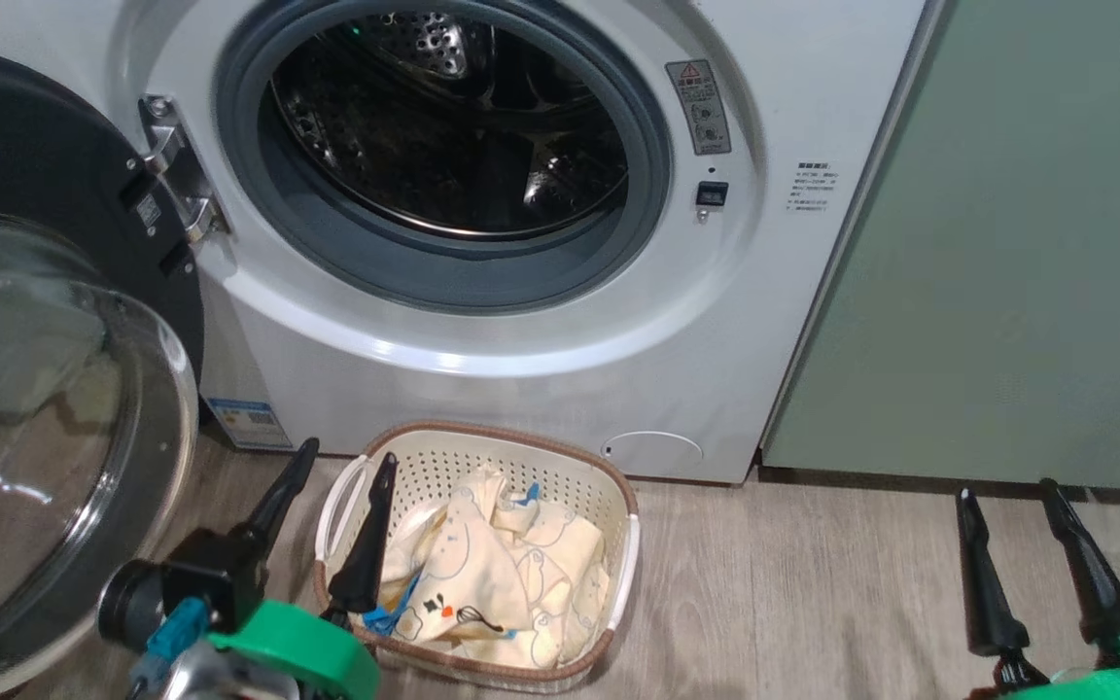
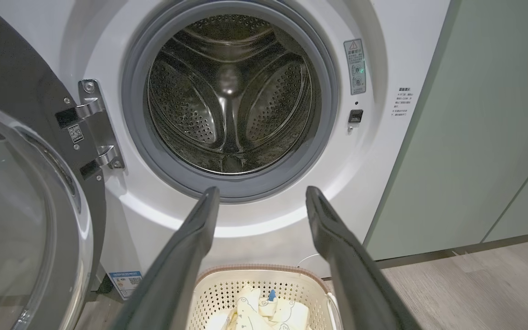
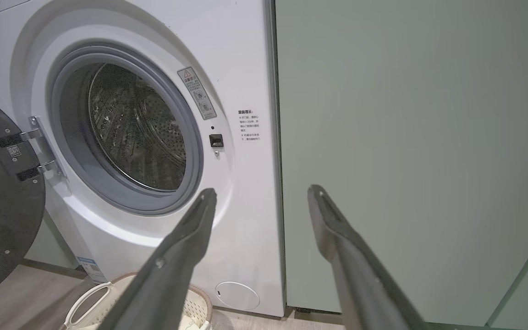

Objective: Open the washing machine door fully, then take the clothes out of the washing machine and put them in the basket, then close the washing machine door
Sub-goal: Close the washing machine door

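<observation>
The white washing machine [image 1: 541, 389] stands ahead with its drum mouth [image 1: 443, 126] bare and dark inside. Its black-rimmed door [image 1: 35, 389] hangs wide open at the left on its hinge. On the floor before the machine sits the cream basket [image 1: 560, 447], holding the cream-yellow clothes [image 1: 492, 574] with blue trim. My left gripper [image 1: 346, 462] is open, low at the basket's left end, nothing between its fingers. My right gripper [image 1: 1007, 491] is open at the lower right, over the floor, well apart from the basket.
A flat pale green cabinet [image 1: 1007, 243] stands flush to the machine's right. The door's glass bowl [image 1: 25, 437] bulges out close to my left arm. Grey wood-look floor [image 1: 793, 583] lies between the basket and my right gripper.
</observation>
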